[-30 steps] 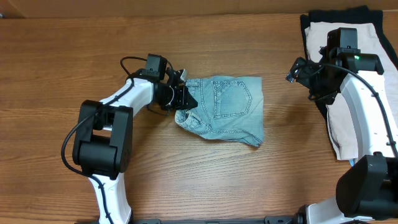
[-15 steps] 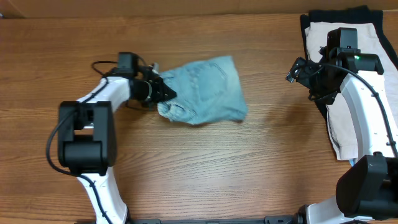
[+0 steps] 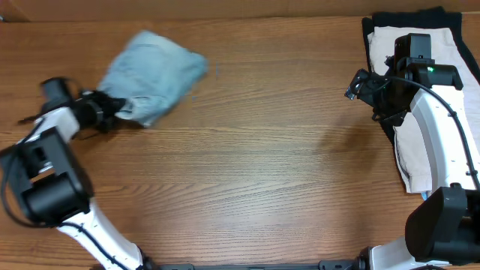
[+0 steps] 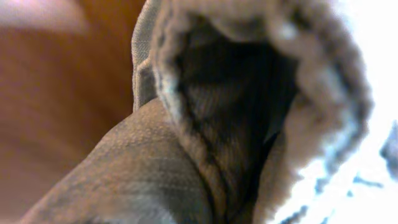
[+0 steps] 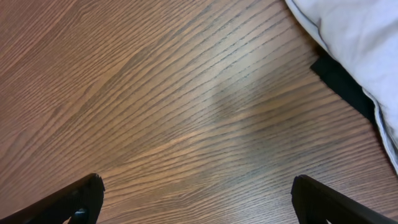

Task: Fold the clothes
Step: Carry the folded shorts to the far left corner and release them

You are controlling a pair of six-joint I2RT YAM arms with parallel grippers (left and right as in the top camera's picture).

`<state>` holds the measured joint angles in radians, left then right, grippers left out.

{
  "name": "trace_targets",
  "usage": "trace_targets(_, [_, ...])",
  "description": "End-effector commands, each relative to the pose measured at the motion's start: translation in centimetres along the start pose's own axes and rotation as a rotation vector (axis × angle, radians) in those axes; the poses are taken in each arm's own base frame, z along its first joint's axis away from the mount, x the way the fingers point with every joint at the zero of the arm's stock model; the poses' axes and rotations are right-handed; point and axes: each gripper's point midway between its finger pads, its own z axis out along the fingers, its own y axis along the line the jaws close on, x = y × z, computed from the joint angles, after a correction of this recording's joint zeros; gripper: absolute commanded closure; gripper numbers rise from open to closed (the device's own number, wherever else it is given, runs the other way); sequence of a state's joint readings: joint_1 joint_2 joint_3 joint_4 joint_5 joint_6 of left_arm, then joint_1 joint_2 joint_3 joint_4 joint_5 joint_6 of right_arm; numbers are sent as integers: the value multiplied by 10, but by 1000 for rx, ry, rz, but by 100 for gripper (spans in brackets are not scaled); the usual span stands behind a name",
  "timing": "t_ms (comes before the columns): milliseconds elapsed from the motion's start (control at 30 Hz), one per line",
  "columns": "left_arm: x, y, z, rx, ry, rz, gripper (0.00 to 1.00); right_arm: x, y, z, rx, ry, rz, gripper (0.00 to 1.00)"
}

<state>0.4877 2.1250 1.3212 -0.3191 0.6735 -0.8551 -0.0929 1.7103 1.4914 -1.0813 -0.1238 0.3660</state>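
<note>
The folded light-blue denim shorts (image 3: 154, 75) are at the far left of the table, blurred with motion. My left gripper (image 3: 112, 109) is shut on their lower left edge. The left wrist view is filled with the denim (image 4: 205, 124) close up, and the fingers are hidden. My right gripper (image 3: 358, 84) hovers over bare wood at the right; in the right wrist view its fingers are wide apart and empty (image 5: 199, 199).
A pile of white cloth (image 3: 420, 112) on a black garment (image 3: 375, 30) lies at the right edge, under the right arm. It also shows in the right wrist view (image 5: 354, 37). A cardboard edge runs along the back.
My left arm has swept the denim shorts from the table's middle far to the left. The right arm has not moved.
</note>
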Motion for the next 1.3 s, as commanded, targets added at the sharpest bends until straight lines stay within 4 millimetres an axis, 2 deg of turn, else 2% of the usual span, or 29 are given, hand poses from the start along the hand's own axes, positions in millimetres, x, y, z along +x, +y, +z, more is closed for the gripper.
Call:
trace_targets(0, [-54,80,-17,-145,-201,-377,96,-3,1,-1,-3,-9,-4,0])
trace_targets(100, [-76,84,-30,-107,-259,-387,96,-3,1,-1,-3,-10,-4,0])
trace_targets(233, [-87,84,-35,-98,-298,-362,96,-3,1,-1,-3,-9,-4,0])
trace_targets(533, [-85,75,-22,-155,-353,-264,96,-2,0,-1,-1,-5,-4,0])
trace_targets(767, [-89,51,-15,-91,-381,-195,96,-3,0,-1,2,-8,-4,0])
trace_targets(1133, [-92,37,-11,-60,-402,-153,94,-3,-1,-1,8,-11,-3,0])
trace_targets(1167, [-92,36,-10,-58,-403,-151,93,-3,-1,-1,8,-11,-3,0])
trace_targets(1200, [-91,35,-10,-57,-403,-149,87,-3,-1,-1,8,-11,-3,0])
trace_targets(1267, [-90,34,-9,-52,-393,-145,62,-3,-1,-1,8,-11,-3,0])
